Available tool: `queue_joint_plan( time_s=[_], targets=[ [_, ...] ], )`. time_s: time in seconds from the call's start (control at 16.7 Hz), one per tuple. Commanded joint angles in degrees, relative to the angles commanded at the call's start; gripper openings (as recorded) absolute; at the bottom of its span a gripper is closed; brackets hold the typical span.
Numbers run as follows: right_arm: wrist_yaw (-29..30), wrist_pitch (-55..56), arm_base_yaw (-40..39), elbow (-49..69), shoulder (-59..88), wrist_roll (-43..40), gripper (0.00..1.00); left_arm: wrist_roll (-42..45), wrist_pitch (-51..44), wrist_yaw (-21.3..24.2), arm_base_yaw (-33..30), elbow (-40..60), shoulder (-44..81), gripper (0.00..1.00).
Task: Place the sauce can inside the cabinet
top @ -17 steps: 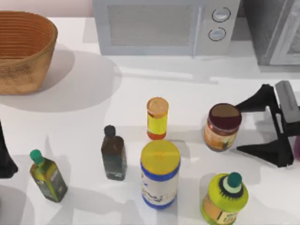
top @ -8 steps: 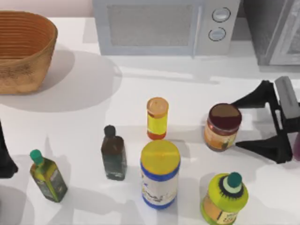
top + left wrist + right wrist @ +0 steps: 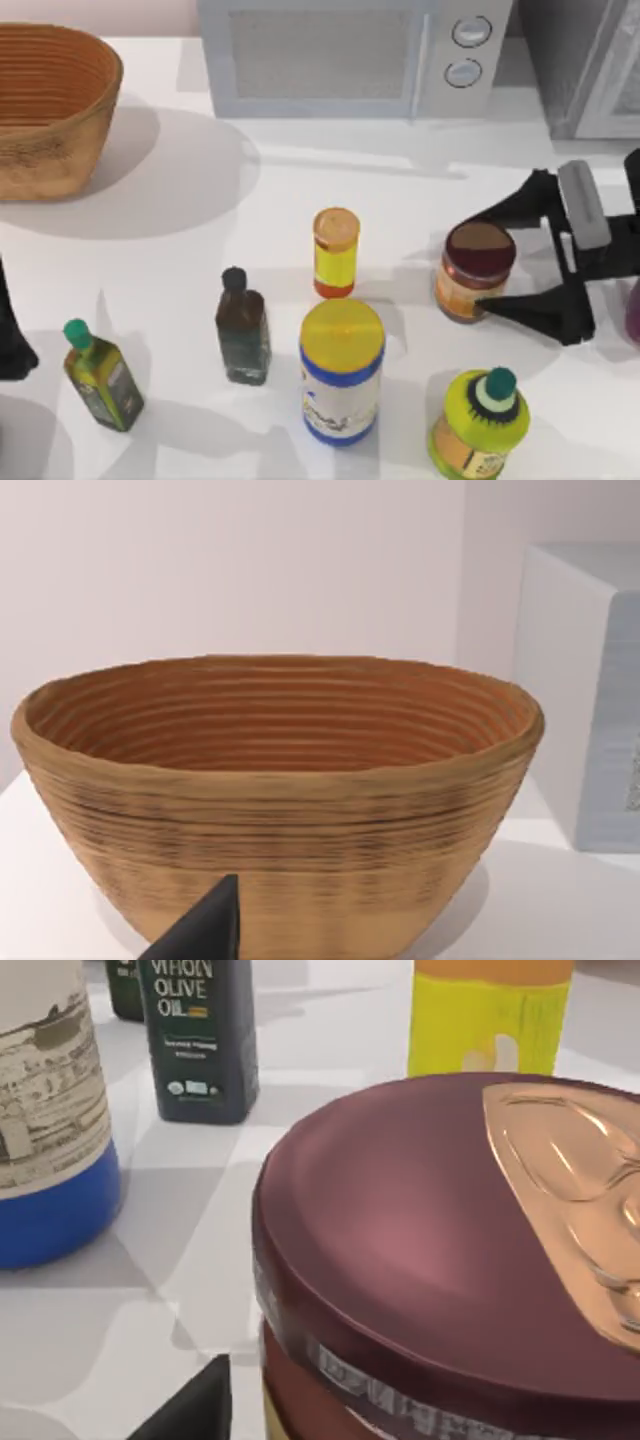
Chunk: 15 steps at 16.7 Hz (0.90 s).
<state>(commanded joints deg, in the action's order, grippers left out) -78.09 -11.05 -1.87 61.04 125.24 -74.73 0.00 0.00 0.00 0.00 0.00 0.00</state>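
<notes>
The sauce can [image 3: 476, 268], a short jar with a maroon lid and orange label, stands upright on the table right of centre. My right gripper [image 3: 479, 263] is open, one finger on each side of the can. In the right wrist view the can's lid [image 3: 450, 1250] is very close, with one fingertip [image 3: 190, 1412] beside it. The cabinet [image 3: 575, 70] is at the back right, its light grey door [image 3: 622, 90] at the edge of the view. My left gripper [image 3: 10, 340] is parked at the table's left edge, facing the basket [image 3: 280, 780].
A microwave [image 3: 340, 55] stands at the back centre and a woven basket [image 3: 50, 105] at the back left. Near the can are a slim yellow bottle [image 3: 335, 252], a yellow-lidded blue-and-white can [image 3: 341, 370], a dark bottle [image 3: 242, 328], a green-capped oil bottle [image 3: 100, 378] and a yellow-green jar [image 3: 480, 422].
My right gripper has moved left and slightly towards the back, and its open fingers now flank the sauce can. Nothing else has moved.
</notes>
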Motion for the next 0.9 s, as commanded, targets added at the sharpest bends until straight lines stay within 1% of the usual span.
queue_joint_plan(
  time_s=[0.24, 0.48, 0.66, 0.9],
  targets=[
    [0.9, 13.8, -2.2, -3.4, -0.1, 10.7, 1.0, 0.0, 0.0, 0.0, 0.0, 0.0, 0.0, 1.0],
    [1.8, 25.3, -4.1, -6.4, 0.8, 18.5, 1.0, 0.0, 0.0, 0.0, 0.0, 0.0, 0.0, 1.0],
    [2.2, 29.9, -4.8, -7.5, 1.7, 21.1, 1.0, 0.0, 0.0, 0.0, 0.0, 0.0, 0.0, 1.0],
    [2.3, 30.3, -4.9, -7.6, 1.7, 21.3, 1.0, 0.0, 0.0, 0.0, 0.0, 0.0, 0.0, 1.0]
  ],
)
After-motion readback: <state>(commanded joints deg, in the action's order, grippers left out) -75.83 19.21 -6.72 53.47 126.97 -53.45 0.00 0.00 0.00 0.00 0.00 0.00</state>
